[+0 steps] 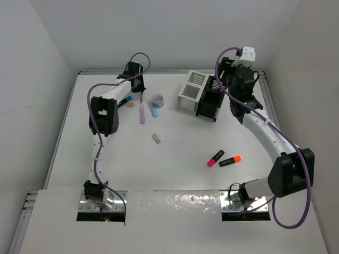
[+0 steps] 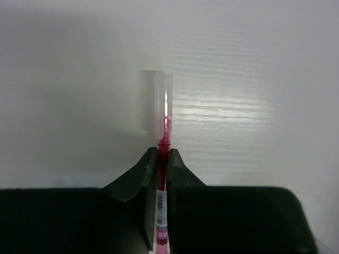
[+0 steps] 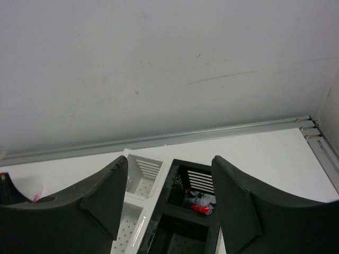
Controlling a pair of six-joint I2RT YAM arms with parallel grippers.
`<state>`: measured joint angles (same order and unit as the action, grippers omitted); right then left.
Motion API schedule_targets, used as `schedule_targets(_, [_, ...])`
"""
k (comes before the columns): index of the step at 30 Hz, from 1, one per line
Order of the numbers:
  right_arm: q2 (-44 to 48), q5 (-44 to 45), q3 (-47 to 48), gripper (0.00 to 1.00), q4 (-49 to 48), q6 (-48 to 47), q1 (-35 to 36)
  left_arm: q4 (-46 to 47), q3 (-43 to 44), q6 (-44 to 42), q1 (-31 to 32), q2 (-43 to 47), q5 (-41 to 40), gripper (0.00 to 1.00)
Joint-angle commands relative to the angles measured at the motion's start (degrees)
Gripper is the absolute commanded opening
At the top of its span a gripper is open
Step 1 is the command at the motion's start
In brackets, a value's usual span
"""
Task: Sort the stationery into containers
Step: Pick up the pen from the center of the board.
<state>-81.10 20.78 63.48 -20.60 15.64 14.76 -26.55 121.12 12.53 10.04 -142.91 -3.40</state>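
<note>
My left gripper (image 2: 163,156) is shut on a thin red pen (image 2: 162,203) whose clear cap (image 2: 162,106) sticks out past the fingertips over the white table. From above, that gripper (image 1: 140,90) is at the back left, with the pen (image 1: 142,97) pointing down. My right gripper (image 3: 169,164) hangs open and empty above the joined containers. The white bin (image 3: 142,182) is on the left and the black bin (image 3: 183,209) on the right, with pens (image 3: 201,203) lying in its far compartment. From above, the right gripper (image 1: 225,87) is over the black bin (image 1: 210,103).
A pink stick (image 1: 142,114), a blue stick (image 1: 153,109) and a greyish round piece (image 1: 158,99) lie near the left gripper. A blue-ended highlighter (image 1: 124,102) lies under the left arm. A beige eraser (image 1: 156,138) sits mid-table. Pink (image 1: 215,158) and orange (image 1: 230,161) highlighters lie front right.
</note>
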Motion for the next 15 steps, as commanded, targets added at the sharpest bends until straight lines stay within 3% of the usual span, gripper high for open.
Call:
schedule_targets(1, [1.21, -4.33, 4.69, 0.63, 5.37, 1.14, 0.26, 3.61, 5.25, 0.13, 1.38, 7.73, 7.08, 0.0])
schedule_targets(5, [-3.52, -13.46, 13.41, 0.63, 17.51, 5.71, 0.26, 7.46, 6.67, -7.15, 2.17, 14.31, 10.59, 0.0])
schedule_targets(7, [-4.76, -20.14, 16.13, 0.63, 18.93, 9.92, 0.44, 9.93, 5.01, -17.4, 3.92, 19.67, 15.16, 0.0])
schedule_targets(8, [-5.12, -24.08, 16.15, 0.63, 16.23, 13.59, 0.53, 10.63, 1.35, -23.81, 5.58, 23.95, 19.61, 0.0])
schedule_targets(10, [-4.6, -27.27, 15.27, 0.63, 9.66, 20.09, 0.61, 10.46, -6.72, -28.77, 7.26, 30.63, 26.82, 0.0])
schedule_targets(11, [-4.42, -29.28, 13.7, 0.63, 7.0, 22.13, 0.62, 10.55, -9.99, -29.32, 7.71, 32.59, 34.44, 0.0])
schedule_targets(15, [-3.54, -30.97, 9.82, 0.63, -1.81, 26.9, 2.54, 10.9, -18.98, -28.97, 11.31, 39.28, 41.28, 0.0])
